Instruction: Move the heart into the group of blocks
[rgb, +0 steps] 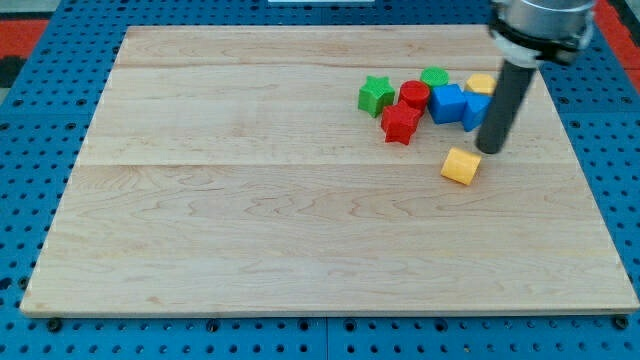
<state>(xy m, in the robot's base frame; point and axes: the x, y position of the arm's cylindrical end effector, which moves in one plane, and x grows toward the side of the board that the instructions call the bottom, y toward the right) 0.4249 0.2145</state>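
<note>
A yellow block (461, 165), which looks like the heart, lies alone on the wooden board (300, 230), just below the group at the view's upper right. The group holds a green star (375, 95), a red cylinder (414, 95), a red star (400, 123), a round green block (435, 76), two blue blocks (447, 103) (475, 110) and another yellow block (481, 83). My tip (490, 151) rests on the board just above and to the right of the lone yellow block, close to it. The rod partly hides the right blue block.
The board sits on a blue perforated table (30, 150). The board's right edge (585, 190) is close to the blocks and the rod.
</note>
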